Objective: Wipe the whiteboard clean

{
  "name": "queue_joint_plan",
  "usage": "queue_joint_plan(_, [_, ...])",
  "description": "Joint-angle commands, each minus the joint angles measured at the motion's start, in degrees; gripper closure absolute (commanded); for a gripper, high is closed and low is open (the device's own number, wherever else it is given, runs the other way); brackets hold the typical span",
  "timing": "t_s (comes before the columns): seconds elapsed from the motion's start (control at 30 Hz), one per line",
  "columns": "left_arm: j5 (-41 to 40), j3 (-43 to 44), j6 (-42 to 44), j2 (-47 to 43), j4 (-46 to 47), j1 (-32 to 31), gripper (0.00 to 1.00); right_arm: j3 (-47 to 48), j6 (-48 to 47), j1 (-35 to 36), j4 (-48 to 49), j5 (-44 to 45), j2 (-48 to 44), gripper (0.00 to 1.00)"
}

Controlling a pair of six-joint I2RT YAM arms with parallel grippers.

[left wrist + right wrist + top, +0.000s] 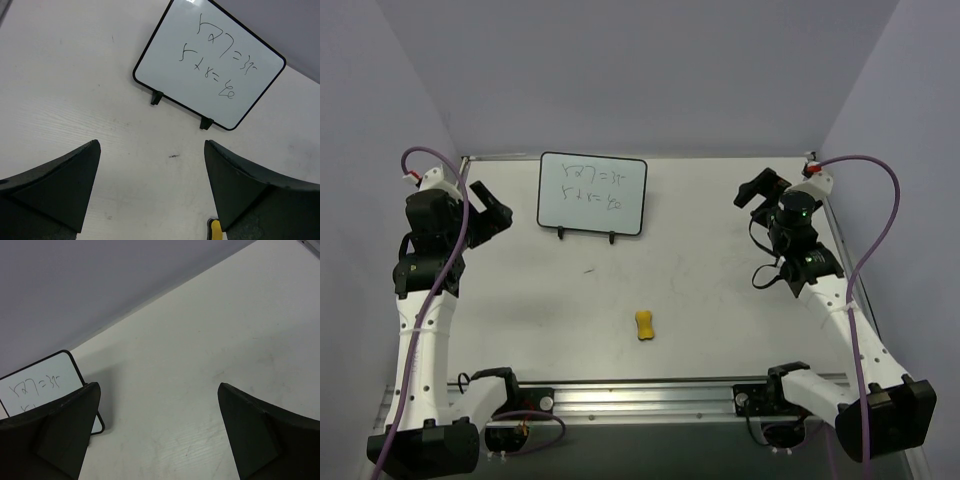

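Observation:
The whiteboard (592, 194) stands at the back middle of the table on two black feet, with two lines of dark handwriting. It also shows in the left wrist view (210, 62) and partly in the right wrist view (40, 382). A small yellow eraser block (645, 325) lies on the table in front of it, and its tip shows in the left wrist view (216, 231). My left gripper (492, 215) is open and empty, raised left of the board. My right gripper (757, 188) is open and empty, raised at the far right.
A metal rail (640, 398) runs along the near table edge between the arm bases. Purple cables (875, 240) loop beside both arms. Grey walls close in the back and sides. A small dark mark (173, 156) is on the table.

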Motion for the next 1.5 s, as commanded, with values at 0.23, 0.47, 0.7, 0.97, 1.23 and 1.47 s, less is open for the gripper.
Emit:
queue_joint_plan(0.23, [-0.6,0.0,-0.1,-1.0,2.6,0.3,0.06,-0.5,-2.3,9.7,-1.3,1.1,0.2,0.0])
queue_joint_plan(0.47, [-0.6,0.1,-0.1,-0.7,2.4,0.4,0.06,0.0,3.9,38.3,-13.7,15.4,7.3,0.12])
queue_joint_plan(0.7, [0.0,-0.1,-0.3,-0.6,2.6,0.6,0.06,-2.3,17.9,55.3,-21.7,23.9,17.3,0.37])
queue_joint_plan(0.97, [0.4,-0.2,-0.4,-0.5,2.8,0.7,0.06,-2.4,22.1,58.7,-17.4,22.1,25.6,0.57])
queue_joint_plan(1.23, [0.3,-0.3,-0.4,-0.7,2.9,0.7,0.06,-4.8,23.4,59.2,-13.2,19.0,28.0,0.55])
queue_joint_plan(1.47, [0.3,-0.4,-0.5,-0.5,2.9,0.7,0.06,-4.2,23.8,59.7,-13.0,18.9,31.0,0.55])
